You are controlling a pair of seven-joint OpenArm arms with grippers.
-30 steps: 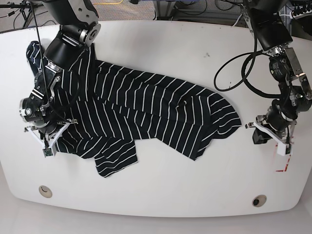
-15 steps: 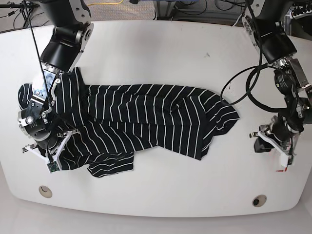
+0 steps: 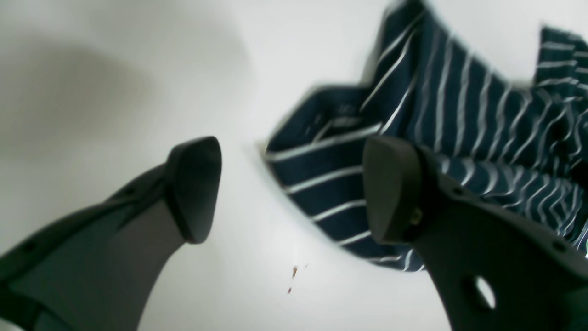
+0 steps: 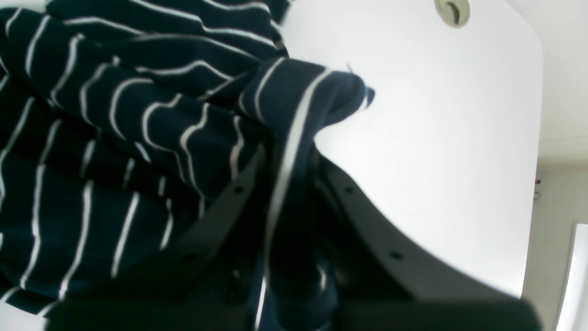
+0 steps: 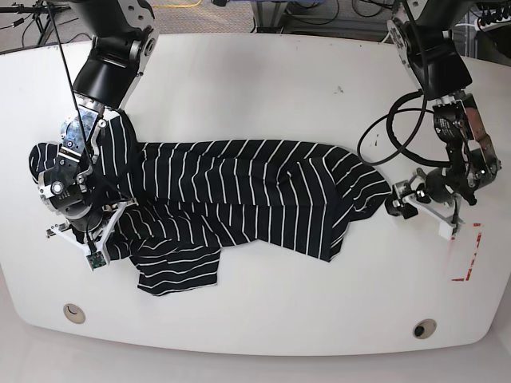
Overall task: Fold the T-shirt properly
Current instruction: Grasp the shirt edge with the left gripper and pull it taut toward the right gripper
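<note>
A white table (image 5: 263, 72) carries the shirt (image 5: 247, 195), spread crumpled across its middle, black with thin white stripes. A black cable (image 5: 383, 136) loops beside the left arm. The left gripper (image 3: 289, 188) gapes wide with nothing between its fingers, near the shirt's edge. Only the right wrist view shows the right gripper (image 4: 287, 193) pinching a fold of shirt.

You have one black, white-striped fabric T-shirt (image 5: 239, 191), one white oval table (image 5: 263, 88) with two round metal grommets (image 5: 74, 313), and two arms.
</note>
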